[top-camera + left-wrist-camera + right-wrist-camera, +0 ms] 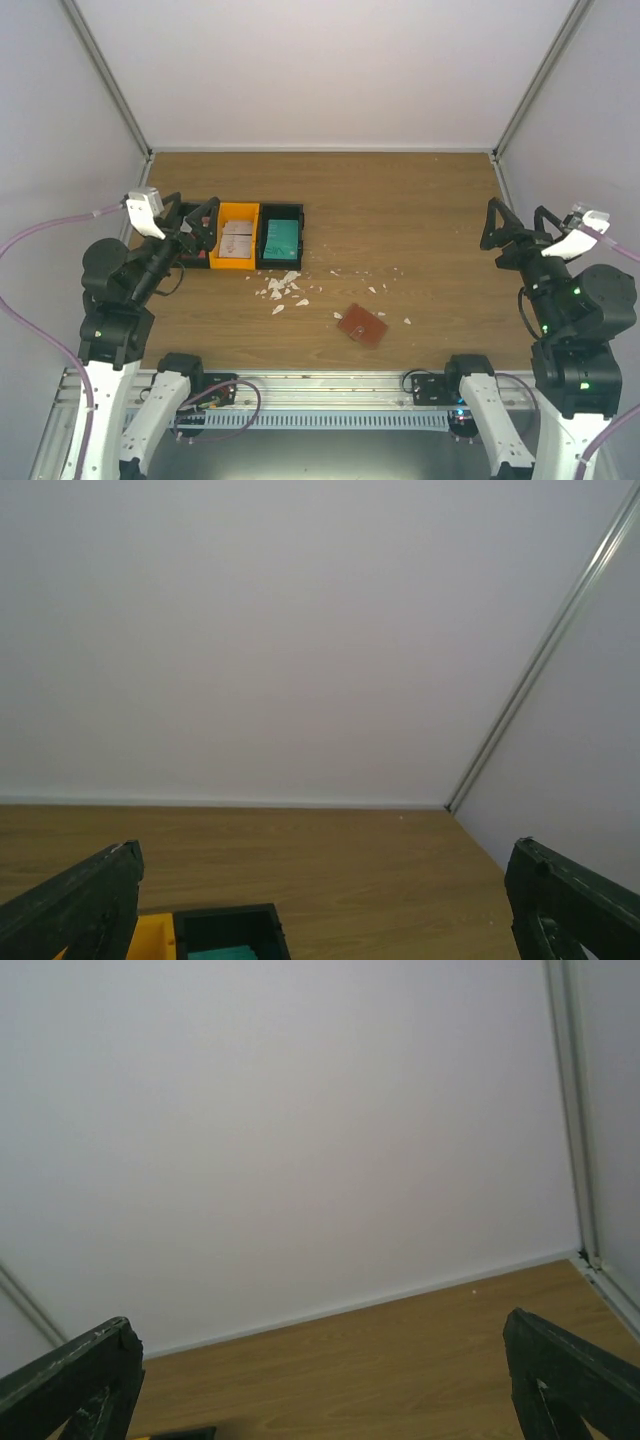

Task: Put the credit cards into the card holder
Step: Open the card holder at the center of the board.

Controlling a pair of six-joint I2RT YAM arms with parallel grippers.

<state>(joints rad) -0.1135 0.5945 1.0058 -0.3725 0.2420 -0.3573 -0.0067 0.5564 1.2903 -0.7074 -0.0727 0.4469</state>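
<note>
My left hand (200,232) and right hand (497,228) hang released — thin teal plastic credit cards (282,238) lie near, ahead of the left; I'd descend squarely, pinching one edge.

Small reddish-brown card holder (362,324), roughly square; flat on the table (430,230), turned askew, near the front edge and about midway across. Stack of teal credit cards (281,237), flat inside the black bin (282,207). White-pinkish credit cards (236,240), flat inside the orange bin (240,206) touching it on the left; both sets well apart from the holder.
</note>
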